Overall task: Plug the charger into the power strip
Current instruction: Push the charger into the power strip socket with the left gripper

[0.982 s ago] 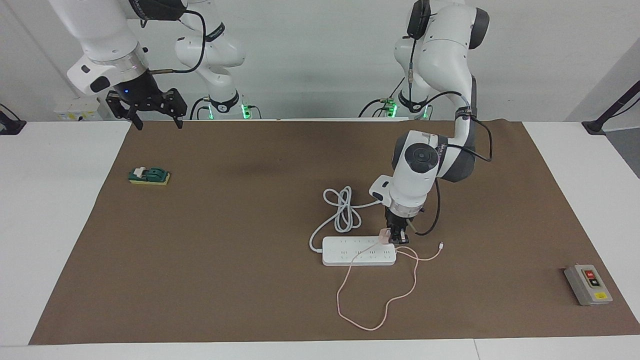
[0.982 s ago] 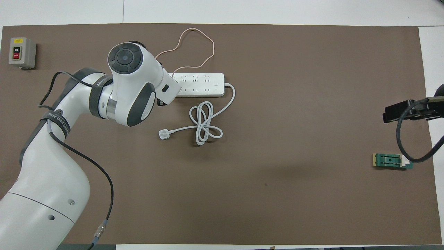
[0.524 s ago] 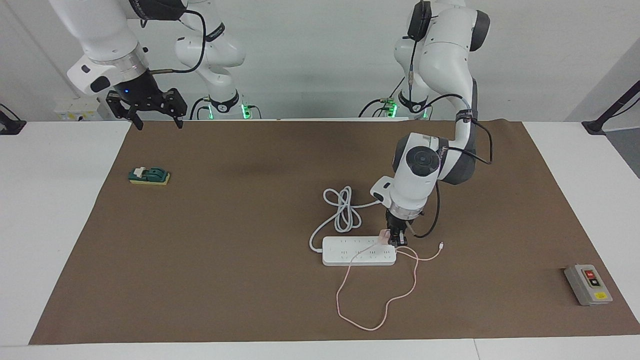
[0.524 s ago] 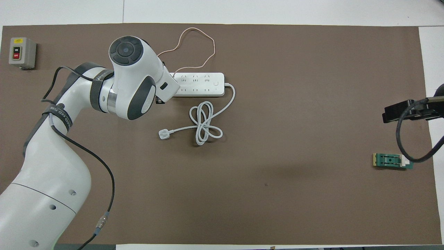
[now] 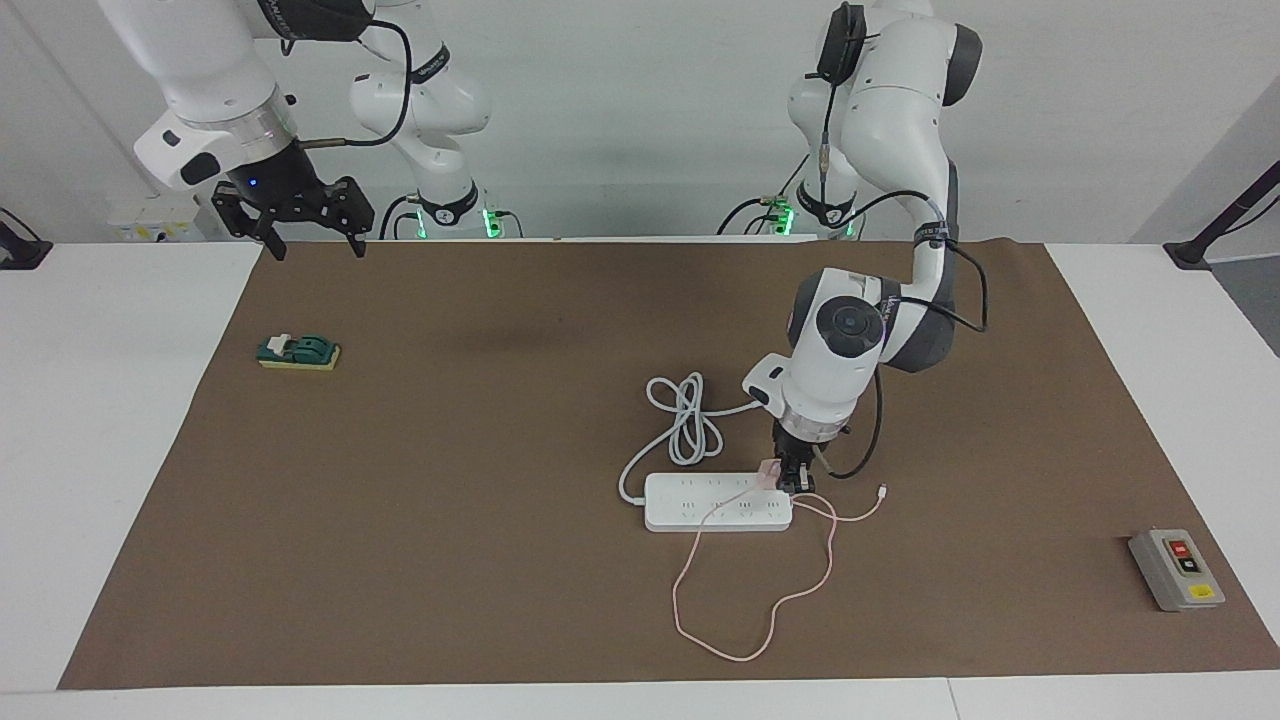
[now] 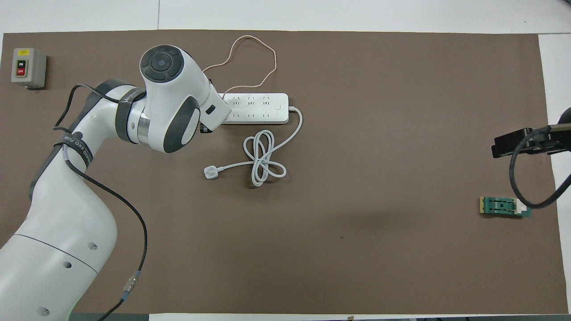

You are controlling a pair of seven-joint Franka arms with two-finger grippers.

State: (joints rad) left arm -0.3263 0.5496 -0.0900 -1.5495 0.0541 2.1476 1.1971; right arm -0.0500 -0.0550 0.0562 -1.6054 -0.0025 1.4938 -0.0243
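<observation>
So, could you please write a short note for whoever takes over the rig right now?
Left pincer: down at the power strip, at the end toward the left arm's end of the table, shut on the charger, which sits at the strip's row of sockets nearer the robots.
Right pincer: open, waiting high over its own end of the mat.
Charger's pink cable trails loose on the mat.
Done: charger brought to the strip.
Left: I cannot tell if it is fully seated; check, press home, release, retract.

Overhead: left arm's wrist hides the left claw, the charger body and one end of the power strip [image 6: 256, 108]. Right claw [image 6: 522, 143] partly cut off at frame edge.
</observation>
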